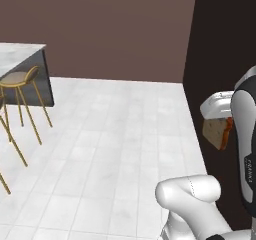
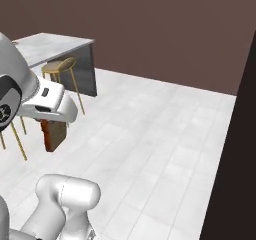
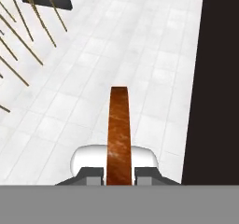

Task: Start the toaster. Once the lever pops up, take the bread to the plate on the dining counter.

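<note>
Fingers [image 3: 93, 172] clenched on squarish tan-brown toast slice with darker crust [image 3: 119, 134], held edge-on, aloft over white tiled floor [image 1: 115, 134]. Long white marble-topped table [image 2: 47, 46] well apart, yellow-framed stools [image 1: 20, 79] beside it. Risks: slice slipping during drive; arm or base clipping stools on approach.

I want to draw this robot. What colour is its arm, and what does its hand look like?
The arm is glossy white with rounded, chunky segments and dark grey-black bands at the joints; one dark band carries small pale lettering. The gripper is a white rounded block with two small dark grey fingers.
</note>
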